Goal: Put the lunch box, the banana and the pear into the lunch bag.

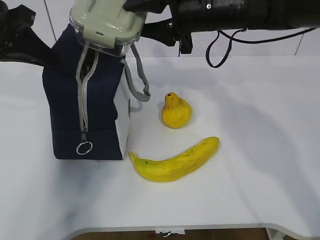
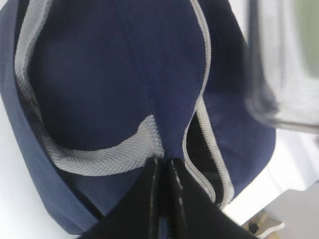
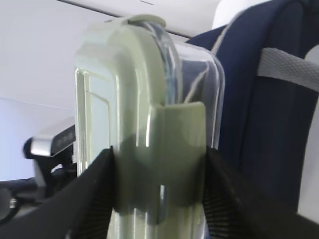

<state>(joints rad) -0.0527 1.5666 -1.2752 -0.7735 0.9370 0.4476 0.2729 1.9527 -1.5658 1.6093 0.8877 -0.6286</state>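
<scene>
The navy lunch bag (image 1: 65,110) stands upright at the left of the table, its grey zipper parted at the top. My right gripper (image 3: 158,152) is shut on the lunch box (image 1: 107,22), a clear container with a sage-green lid, held tilted just above the bag's open top. My left gripper (image 2: 163,160) is shut on a fold of the bag's fabric (image 2: 114,74) beside the zipper opening and a grey handle; the exterior view shows it at the bag's upper left edge. The pear (image 1: 176,112) and the banana (image 1: 175,162) lie on the table to the right of the bag.
A grey webbing handle (image 1: 137,80) hangs off the bag's right side, and the zipper's ring pull (image 1: 84,148) dangles low on its front. The right arm (image 1: 225,15) spans the top of the exterior view with a loose black cable. The table's front edge (image 1: 200,227) runs below the banana.
</scene>
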